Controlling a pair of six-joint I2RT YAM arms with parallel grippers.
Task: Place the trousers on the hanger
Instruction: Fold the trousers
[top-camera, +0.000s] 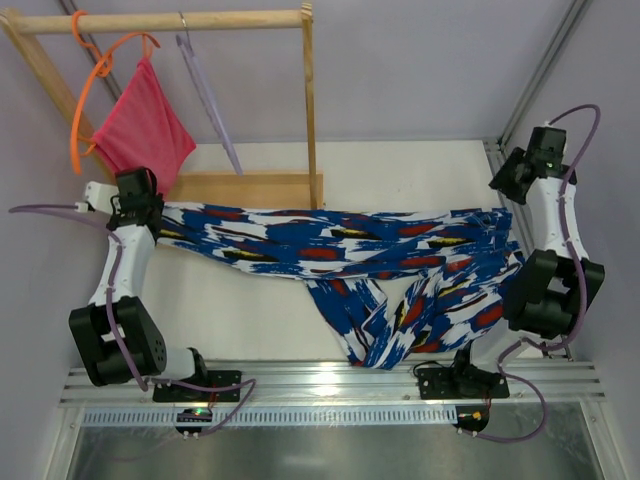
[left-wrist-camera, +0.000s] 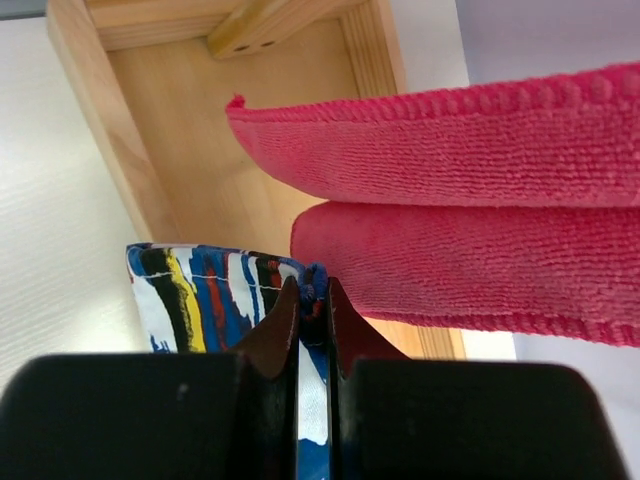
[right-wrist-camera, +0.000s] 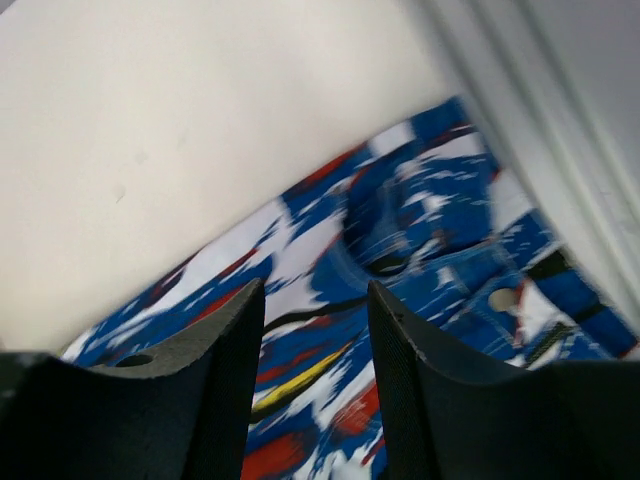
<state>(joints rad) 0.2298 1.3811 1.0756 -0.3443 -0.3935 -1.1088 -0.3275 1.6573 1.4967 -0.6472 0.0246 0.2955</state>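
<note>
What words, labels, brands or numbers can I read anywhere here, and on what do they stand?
None: no text is readable in any view.
The trousers: only blue, white, red and black brushstrokes, no letters.
The pink-red cloth, the hanger, the orange hanger and the wooden rack: plain.
The robot arms: no label legible.

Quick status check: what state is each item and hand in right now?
hanger: on the rail, bare.
trousers: lying across the table, off the hanger.
pink cloth: hanging on the orange hanger.
left hand: shut on the trousers' edge.
right hand: open, empty, over trousers.
</note>
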